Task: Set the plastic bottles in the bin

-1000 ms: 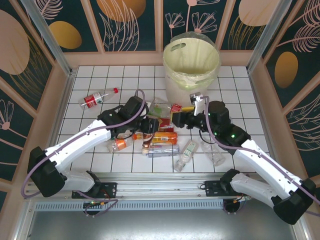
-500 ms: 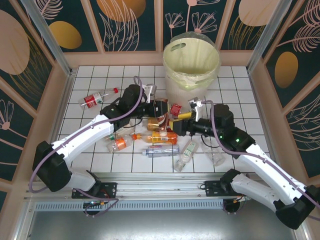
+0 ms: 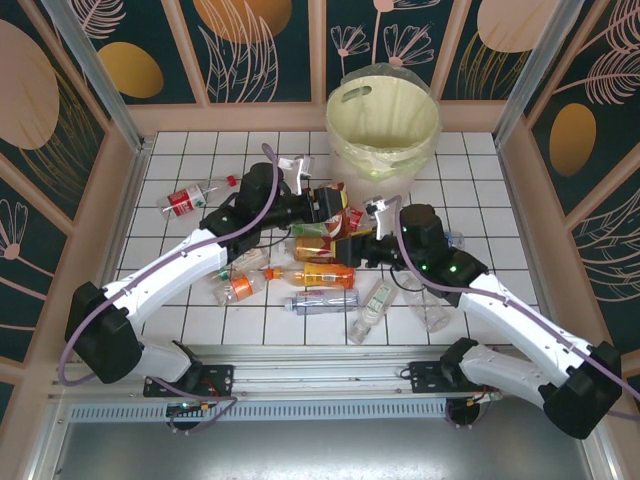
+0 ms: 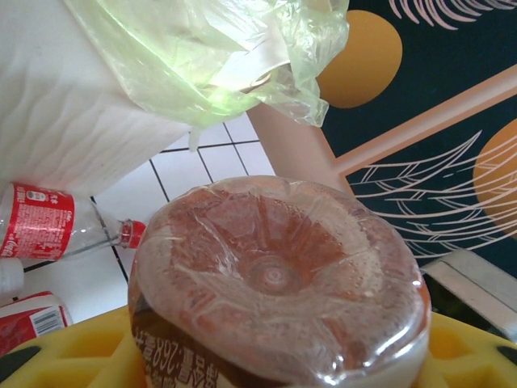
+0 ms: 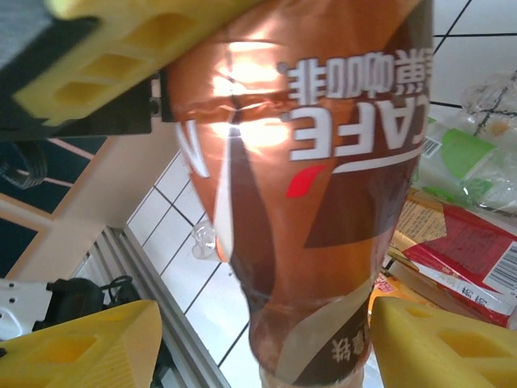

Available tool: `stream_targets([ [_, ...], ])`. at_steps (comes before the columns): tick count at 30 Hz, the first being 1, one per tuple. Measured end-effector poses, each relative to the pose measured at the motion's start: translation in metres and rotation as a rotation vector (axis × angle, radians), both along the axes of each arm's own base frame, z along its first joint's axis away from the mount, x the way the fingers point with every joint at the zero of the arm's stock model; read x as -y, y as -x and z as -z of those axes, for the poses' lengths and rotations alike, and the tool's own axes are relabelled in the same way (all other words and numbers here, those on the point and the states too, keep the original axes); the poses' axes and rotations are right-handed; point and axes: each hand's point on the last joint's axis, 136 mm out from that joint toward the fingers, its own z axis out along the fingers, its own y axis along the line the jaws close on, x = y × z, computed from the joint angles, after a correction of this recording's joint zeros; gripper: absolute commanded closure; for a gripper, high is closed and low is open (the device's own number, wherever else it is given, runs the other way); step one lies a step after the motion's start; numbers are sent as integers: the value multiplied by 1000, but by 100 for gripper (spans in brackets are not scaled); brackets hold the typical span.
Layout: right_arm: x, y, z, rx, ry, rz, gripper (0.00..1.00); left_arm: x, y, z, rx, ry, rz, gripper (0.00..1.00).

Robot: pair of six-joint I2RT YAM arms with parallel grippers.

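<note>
Beside the bin (image 3: 350, 165), the bottle (image 4: 275, 283), judged light and slick, is clamped near its base by the left gripper (image 4: 275, 356) and flanked at its stiffer neck by the parted jaws of the right gripper (image 5: 266, 339).

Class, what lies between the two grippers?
The brown coffee bottle: left gripper clamps its base end, right gripper straddles its neck; right wrist view shows it.

On the table (image 3: 480, 180), the bin (image 3: 355, 175) stands far and middle; the bottles (image 3: 322, 272) lie heaped just near of it, one bottle (image 3: 190, 198) apart to my far left.
</note>
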Motion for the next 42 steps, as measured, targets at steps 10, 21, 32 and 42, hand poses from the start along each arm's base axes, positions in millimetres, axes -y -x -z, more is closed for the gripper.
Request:
stream_targets([
  [10,-4,-12,2,17,0,34,50,5,3,-7,-26,44,20,49],
  [21,-4,-14,1,36,6,38,62,7,0,-10,-31,44,27,42],
  [32,-4,-13,-14,75,-9,30,63,3,-5,-43,46,58,17,1],
  [42,-13,-26,-52,69,-7,43,63,-32,-12,-164,341,70,-97,2],
])
